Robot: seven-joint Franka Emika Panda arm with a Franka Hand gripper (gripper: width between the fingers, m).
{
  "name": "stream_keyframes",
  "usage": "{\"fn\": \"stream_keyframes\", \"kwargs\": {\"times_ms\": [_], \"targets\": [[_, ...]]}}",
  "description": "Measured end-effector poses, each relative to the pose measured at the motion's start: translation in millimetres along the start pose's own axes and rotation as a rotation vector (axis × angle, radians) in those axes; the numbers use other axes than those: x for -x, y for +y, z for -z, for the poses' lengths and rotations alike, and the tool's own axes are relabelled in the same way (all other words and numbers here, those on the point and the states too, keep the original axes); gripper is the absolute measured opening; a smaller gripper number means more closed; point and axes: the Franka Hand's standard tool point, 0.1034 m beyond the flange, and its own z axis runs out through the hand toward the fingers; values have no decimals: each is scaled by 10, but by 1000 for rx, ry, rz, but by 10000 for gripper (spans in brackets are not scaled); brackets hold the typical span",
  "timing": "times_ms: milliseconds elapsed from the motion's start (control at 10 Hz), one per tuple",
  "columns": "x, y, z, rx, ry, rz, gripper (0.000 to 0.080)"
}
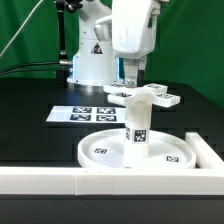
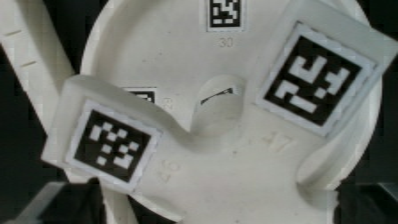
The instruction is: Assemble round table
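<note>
White plastic is filling most of what I am seeing. A flat white plastic cross-shaped piece (image 1: 152, 97) with black-and-white square tags is sitting level on top of a short white cylindrical post (image 1: 137, 130). That post is standing upright near the middle of a large white rimmed round disc (image 1: 172, 153). The disc is lying flat on the black worktop (image 1: 30, 115), towards the front of the exterior view. The post is carrying tags down its side, and the disc is showing small tags on its floor.

I am watching the tool (image 1: 131, 82) hanging from the white arm over the cross, on its far side in the exterior view. Its fingers are pointing straight down and reaching about the level of the cross's top face. They are standing wide apart and clamping nothing; I am not able to tell whether a fingertip is brushing the cross. Through the wrist view the cross-shaped piece (image 2: 210, 100) is looming close, two of its arms showing large tags, with the disc (image 2: 178, 35) spreading out beneath it.

Behind the disc, towards the exterior view's left, the marker board (image 1: 84, 113) with its four printed tags is lying flat on the worktop. A long straight white rail (image 1: 40, 180) is running along the front, just beside the disc's near rim, and more white railing is running back on the exterior view's right.
</note>
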Motion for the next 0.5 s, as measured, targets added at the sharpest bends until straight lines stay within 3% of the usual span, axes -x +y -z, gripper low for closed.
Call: {"fn": "stream_keyframes", "kwargs": {"times_ms": [500], "targets": [[-108,-45,-35,-2,-31,242,649]]}}
